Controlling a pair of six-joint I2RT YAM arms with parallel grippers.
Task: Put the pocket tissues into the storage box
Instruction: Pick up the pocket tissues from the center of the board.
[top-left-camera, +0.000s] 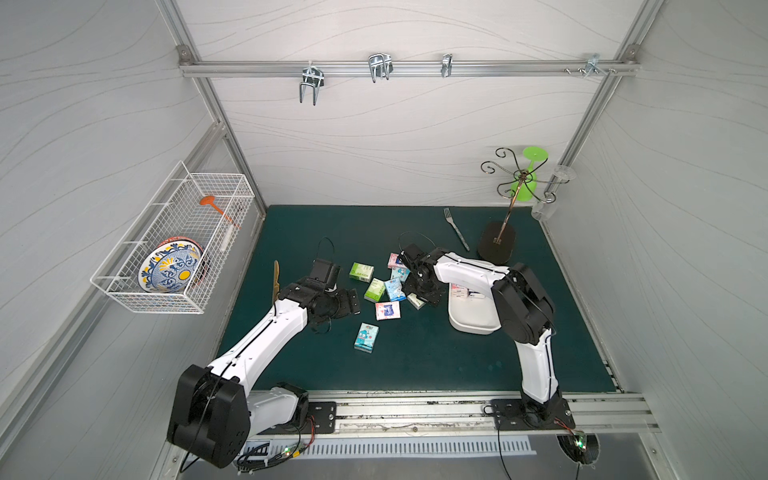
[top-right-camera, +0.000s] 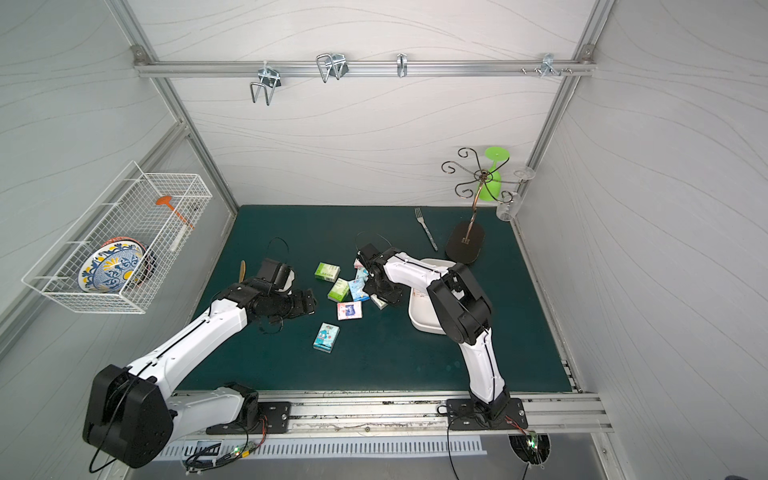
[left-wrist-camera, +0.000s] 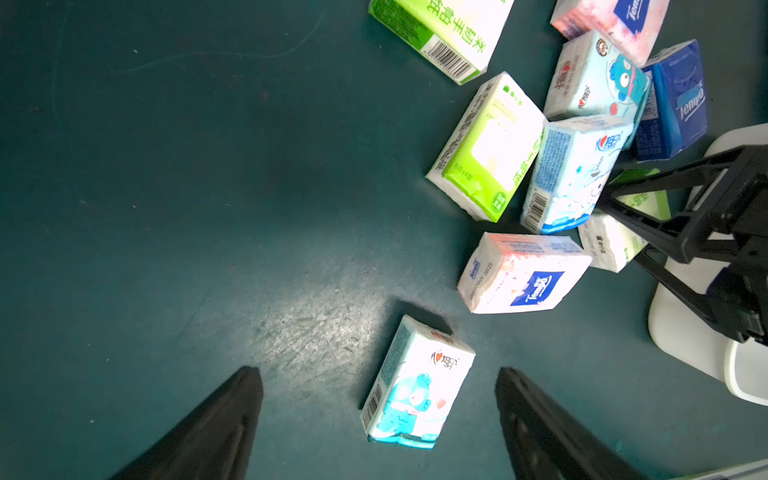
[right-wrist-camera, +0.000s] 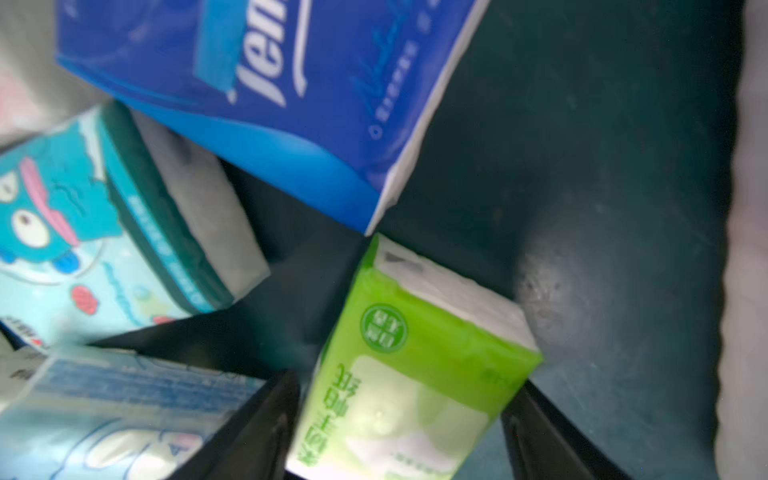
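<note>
The job is at an early stage. About nine pocket tissues (top-left-camera: 384, 289) lie loose on the green mat (top-left-camera: 415, 365), most of them bunched near its middle. The storage box (top-left-camera: 473, 322) sits at 3 o'clock from that bunch, and the right arm crosses over it. A packet or two seem to lie inside, but the arm hides most of the box, so I cannot count them.

The right gripper (right-wrist-camera: 403, 380) is low at the 3 o'clock edge of the bunch, its jaws on either side of a green packet (right-wrist-camera: 436, 332) and about touching it. Whether they have it clamped I cannot tell.

The left gripper (left-wrist-camera: 376, 372) stands wide and empty at 9 o'clock from the bunch. One light-blue packet (left-wrist-camera: 415, 386) lies apart at 6 o'clock, in line with its jaws and untouched.

I judge nearly all the packets remain to be moved, one at a time
</note>
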